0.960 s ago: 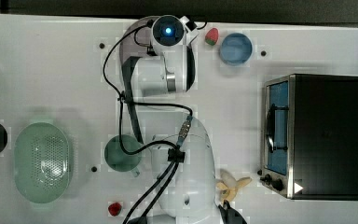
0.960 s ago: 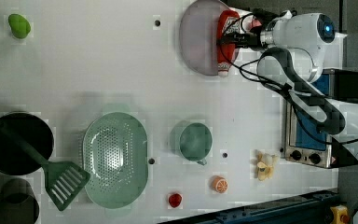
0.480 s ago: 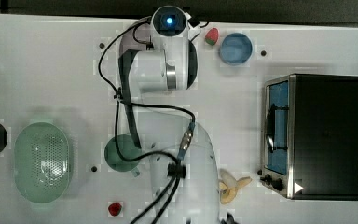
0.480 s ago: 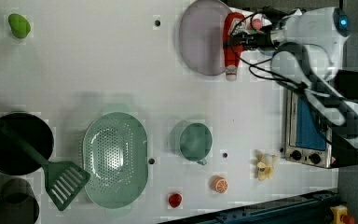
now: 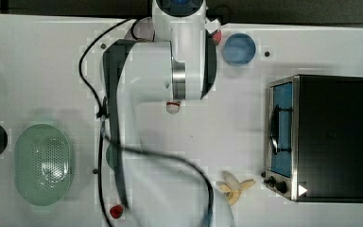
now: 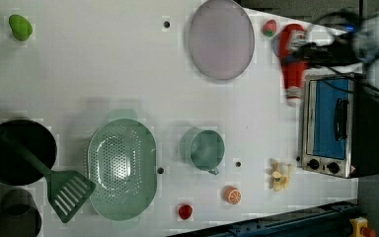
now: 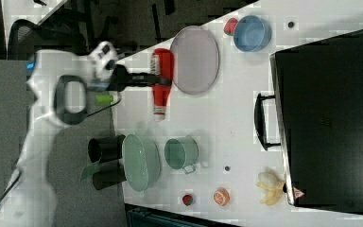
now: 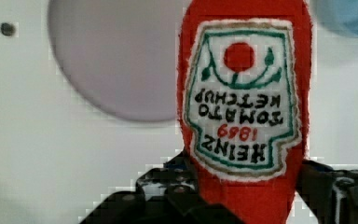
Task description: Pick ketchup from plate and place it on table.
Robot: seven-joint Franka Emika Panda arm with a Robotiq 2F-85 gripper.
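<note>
1. Top view: the white arm (image 5: 170,61) covered most of the ketchup bottle (image 5: 172,106); just its whitish cap end and a sliver of red peeked out from under the arm's lower edge, over bare worktop (image 5: 38,61). The plate (image 5: 142,30) was mostly hidden beneath the arm, with a pale patch showing near the top edge. The blue bowl (image 5: 239,48) sat to the top view's right of the arm.

2. Left view: the ketchup bottle (image 6: 293,64) was clear of the lilac plate (image 6: 221,39), to the left view's right of it, beside the toaster oven (image 6: 338,128). Its long axis ran up and down the picture, white cap toward the bottom. The hand (image 6: 310,48) reached in from the left view's right and clamped the bottle's upper body; the arm behind it was blurred.

3. Right view: the hand (image 7: 147,79) gripped the bottle (image 7: 162,82) from the right view's left; the bottle was just beside the plate (image 7: 195,59), cap pointing down the picture.

4. Wrist view: the bottle (image 8: 242,102) stood between the dark fingers (image 8: 177,186), its label reading upside down. The plate (image 8: 116,60) lay behind it.
</note>
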